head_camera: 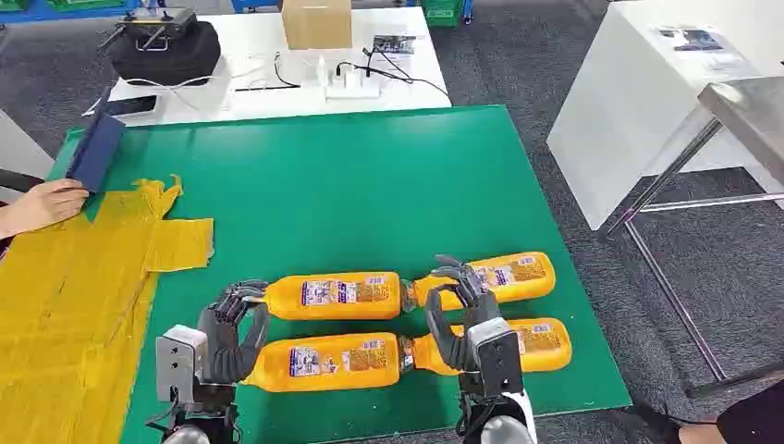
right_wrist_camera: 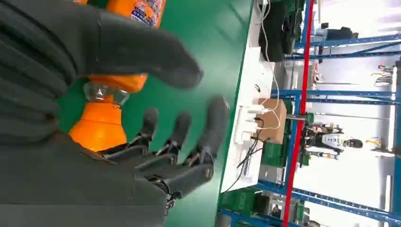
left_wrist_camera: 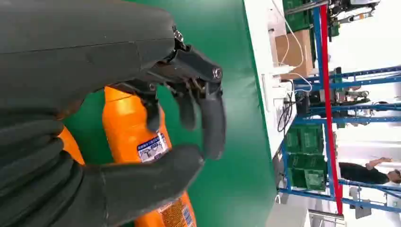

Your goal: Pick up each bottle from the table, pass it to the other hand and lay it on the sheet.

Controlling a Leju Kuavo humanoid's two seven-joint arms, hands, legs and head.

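Green table top [head_camera: 351,203], grey carpet [head_camera: 518,83]

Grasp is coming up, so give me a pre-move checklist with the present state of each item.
1. Four orange bottles on the green table: ok.
2. Left hand at the neck end of the far-left bottle, fingers apart, nothing held: ok.
3. Right hand open over the necks of the right-side bottles: ok.
4. Yellow sheet free to receive: not ok, a person's hand rests at its far edge.
5. Which bottle goes first: cannot tell.
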